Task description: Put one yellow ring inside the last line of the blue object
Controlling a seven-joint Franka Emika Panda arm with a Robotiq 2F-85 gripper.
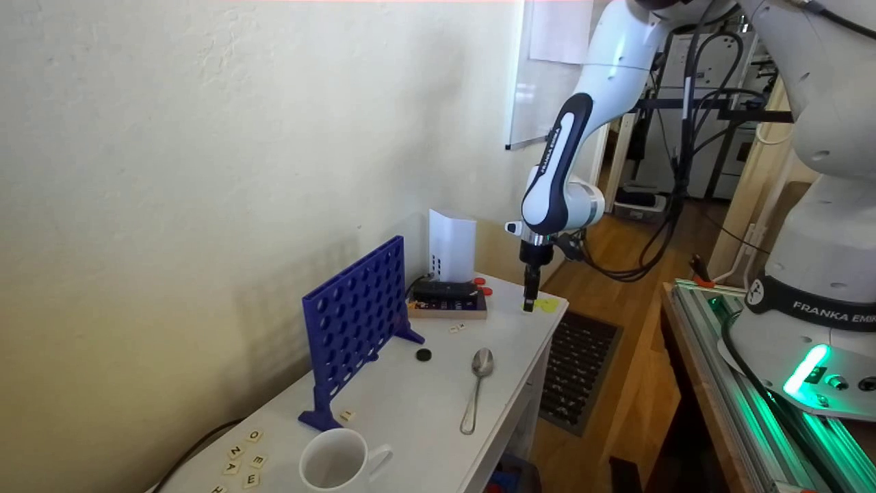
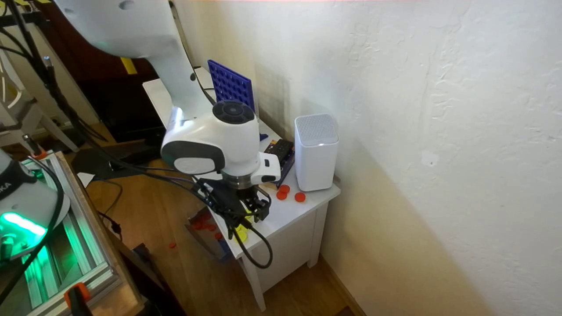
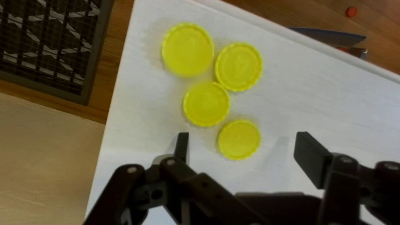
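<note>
The black two-finger gripper [image 3: 242,139], jaws apart, brackets one flat yellow plastic disc [image 3: 239,140] on the white table [image 3: 312,103], well apart from the upright blue plastic grid panel [image 1: 361,309]. Closing too high may skim the disc.

- I take this for a room in a home.
- On the white table [image 1: 424,411] I see household things: a white mug [image 1: 335,460], a metal spoon [image 1: 482,364], letter tiles [image 1: 258,461] and a blue game grid [image 1: 356,315].
- Under the table runs a wooden floor [image 2: 202,281], with a dark grate [image 1: 582,373] near the table.
- Across from the table, my robot arm [image 1: 835,226] stands on a metal-railed bench [image 1: 729,383], lab-style.
</note>
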